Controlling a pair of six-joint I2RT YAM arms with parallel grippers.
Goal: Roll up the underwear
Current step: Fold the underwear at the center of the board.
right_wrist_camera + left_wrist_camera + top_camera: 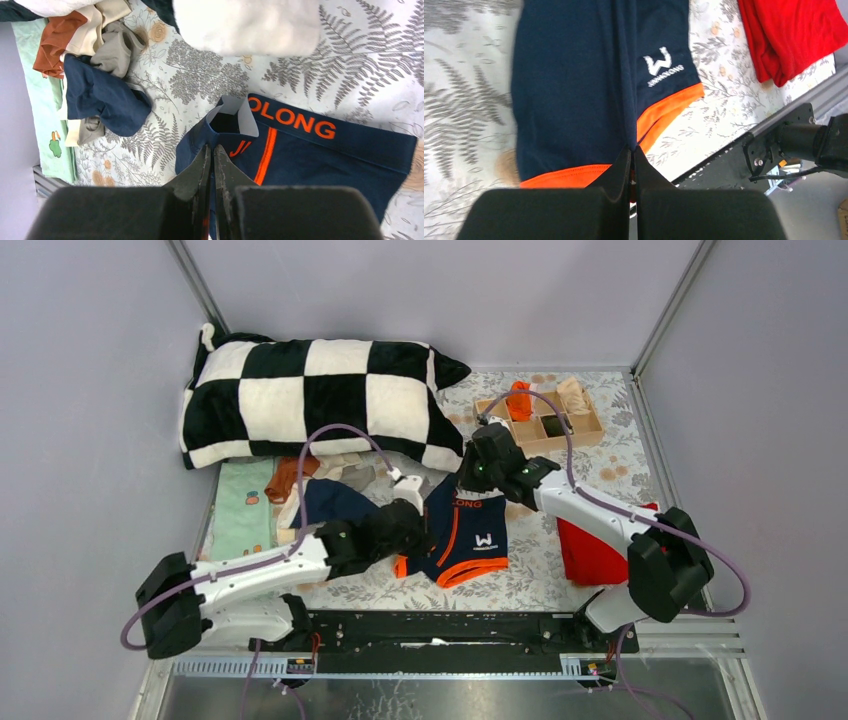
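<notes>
Top view: navy underwear [470,535] with orange trim sits at centre frame on the patterned desk [560,575], between a pile of underwear [325,490] at left and a red cloth [590,550] at right. A checked pillow [320,400] lies across the upper left, and a compartment box [540,418] stands at upper right. Left wrist view: left hand [632,151] is closed tight at lower centre, fingertips pinching a navy fold near the orange hem; a white logo shows right of centre. Right wrist view: right hand [212,152] is closed on the waistband corner at lower centre, beside the orange lettering; the pile occupies the upper left.
</notes>
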